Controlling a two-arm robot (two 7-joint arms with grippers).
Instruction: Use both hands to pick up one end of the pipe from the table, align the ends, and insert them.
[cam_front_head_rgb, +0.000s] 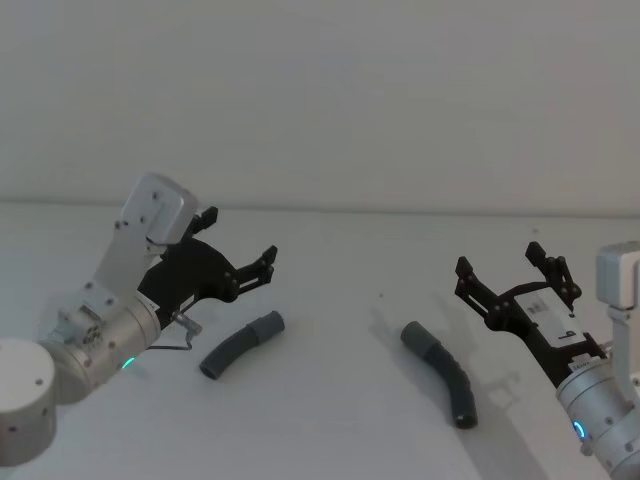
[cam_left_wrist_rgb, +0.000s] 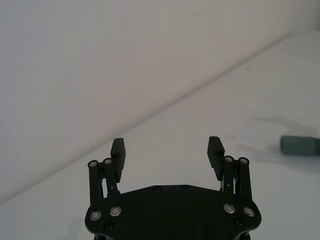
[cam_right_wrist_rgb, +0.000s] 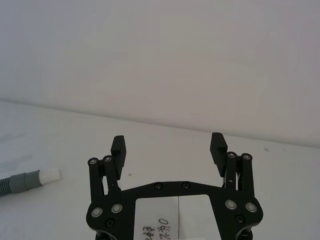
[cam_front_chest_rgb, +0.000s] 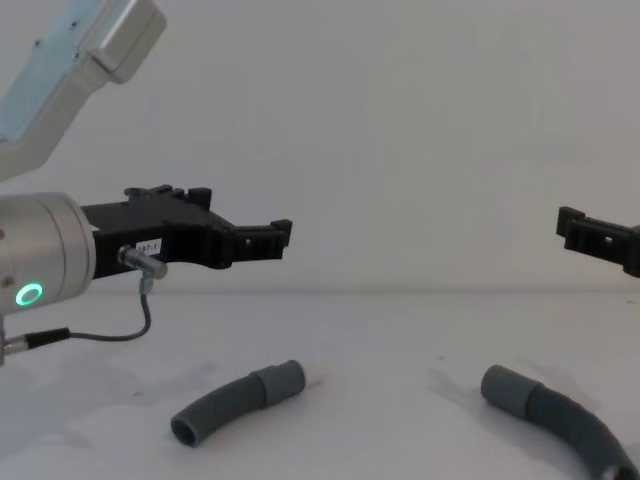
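Grey short hose (cam_front_head_rgb: 243, 343), long hose (cam_front_head_rgb: 441, 370): two; left gripper (cam_front_head_rgb: 238, 236), right gripper (cam_front_head_rgb: 498, 258): two, open

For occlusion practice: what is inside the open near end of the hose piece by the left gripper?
The hose piece shows a dark hollow mouth, apparently empty; its curved wall hides anything deeper.

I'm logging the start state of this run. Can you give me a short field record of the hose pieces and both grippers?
short hose: lying on the table, left side, cuff toward the long hose
long hose: lying on the right side, sleeve toward the short hose
joint: none yet; pieces lie apart
left gripper: raised above the table, jaws open, empty
right gripper: raised above the table, jaws open, empty
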